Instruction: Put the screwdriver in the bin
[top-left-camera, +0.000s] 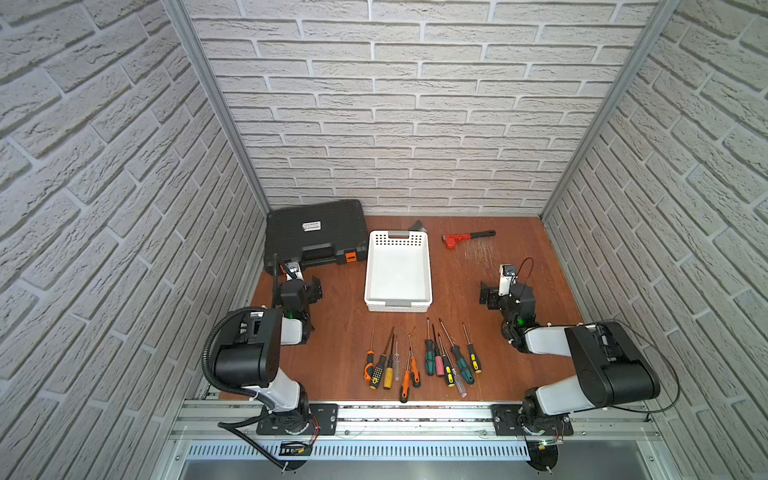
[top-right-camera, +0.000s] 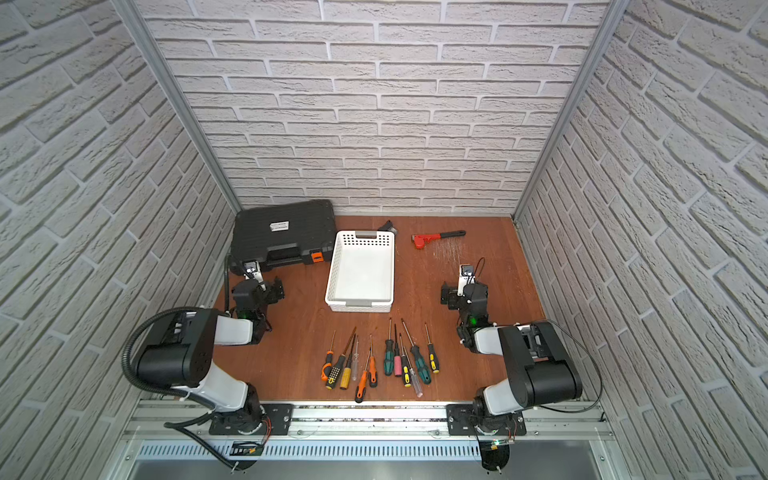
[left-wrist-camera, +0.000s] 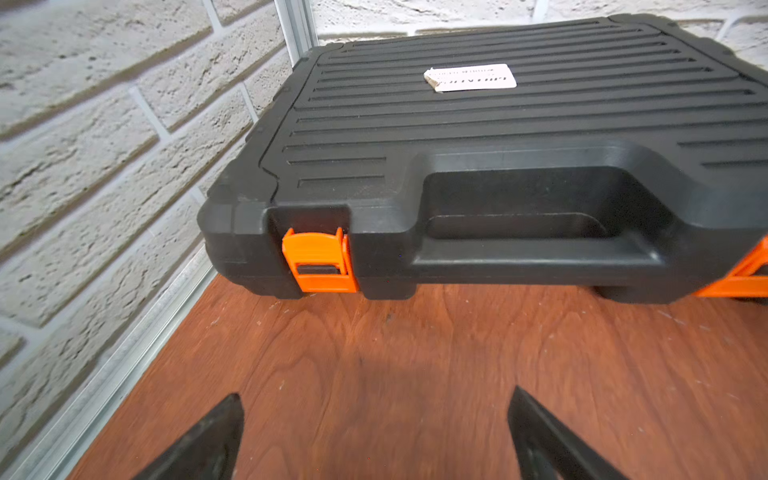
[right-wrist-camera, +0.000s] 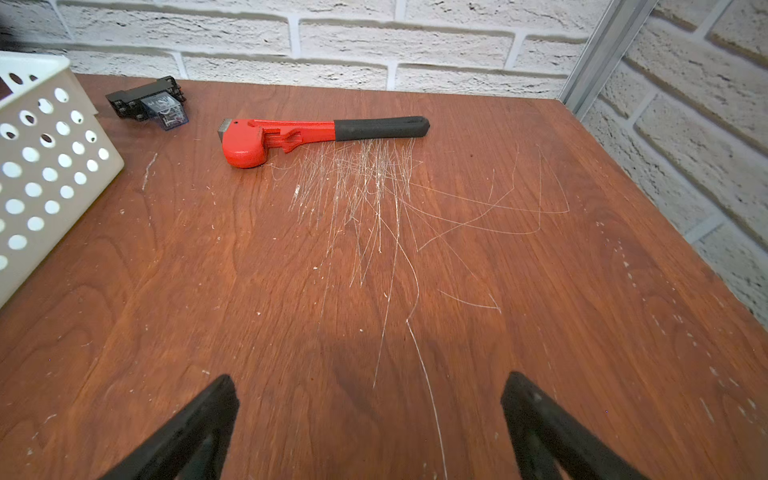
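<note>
Left gripper and right gripper hover with jaws apart. The white perforated plastic bin stands beside the black ribbed tool case, with colourful-handled steel screwdrivers lying near it.

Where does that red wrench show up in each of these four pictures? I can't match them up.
In a top view: the red pipe wrench lies at the back, right of the white bin.
In a top view: same place, right of the bin.
Left wrist: not in it.
Right wrist: near the brick wall, past the scratches, wrench at.
Shared landmark: the bin's perforated wall, in all but the left wrist view.
</note>
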